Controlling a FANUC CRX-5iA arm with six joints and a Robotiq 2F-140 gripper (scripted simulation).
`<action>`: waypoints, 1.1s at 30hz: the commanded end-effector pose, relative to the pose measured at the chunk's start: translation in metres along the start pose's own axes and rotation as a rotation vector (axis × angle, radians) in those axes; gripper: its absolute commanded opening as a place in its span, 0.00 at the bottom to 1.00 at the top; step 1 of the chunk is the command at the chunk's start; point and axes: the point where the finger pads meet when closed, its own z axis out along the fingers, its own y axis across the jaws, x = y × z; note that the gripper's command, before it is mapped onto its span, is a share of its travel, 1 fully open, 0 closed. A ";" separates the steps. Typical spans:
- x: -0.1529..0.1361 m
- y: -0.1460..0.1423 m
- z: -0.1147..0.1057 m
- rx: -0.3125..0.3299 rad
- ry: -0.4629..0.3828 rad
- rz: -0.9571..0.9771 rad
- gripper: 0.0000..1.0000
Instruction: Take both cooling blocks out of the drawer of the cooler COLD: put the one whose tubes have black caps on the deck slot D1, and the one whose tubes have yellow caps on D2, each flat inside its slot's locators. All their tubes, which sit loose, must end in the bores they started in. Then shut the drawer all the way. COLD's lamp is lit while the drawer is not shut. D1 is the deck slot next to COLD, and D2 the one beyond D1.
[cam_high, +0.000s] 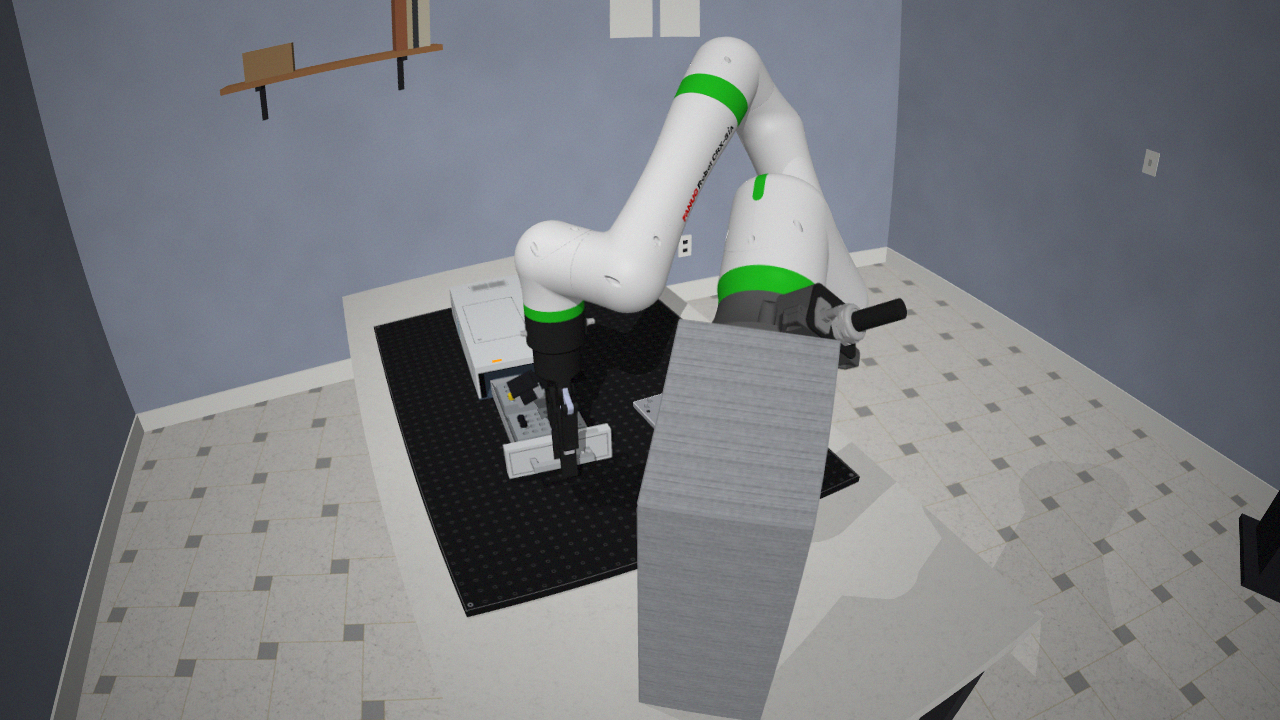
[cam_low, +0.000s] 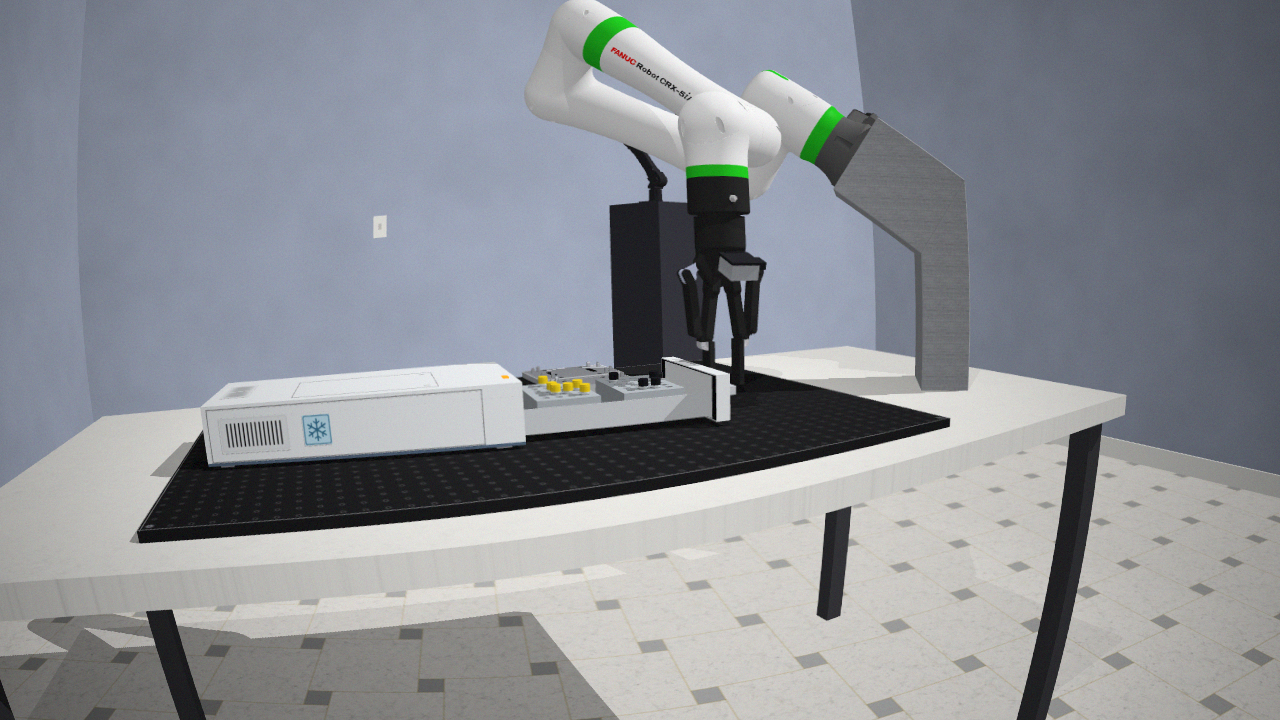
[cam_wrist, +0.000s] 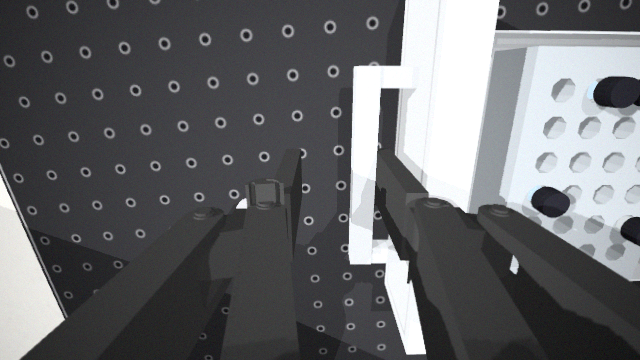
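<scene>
COLD has its drawer pulled out and its orange lamp lit. In the drawer, the black-capped block lies nearer the front panel. The yellow-capped block lies nearer COLD. My gripper is open and points down at the drawer handle. One finger is between handle bar and front panel, the other outside, with a gap to the bar. D1 and D2 cannot be told apart.
A grey plate with pins shows behind the drawer. A light plate corner shows beside the grey pedestal, which hides the rest. The black perforated board lies under COLD. A dark cabinet stands behind the arm.
</scene>
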 end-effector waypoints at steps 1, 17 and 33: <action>0.000 0.000 0.000 -0.001 0.001 0.000 0.34; 0.000 -0.005 0.000 -0.001 0.001 0.000 0.34; 0.000 -0.005 0.000 -0.001 0.001 0.000 0.34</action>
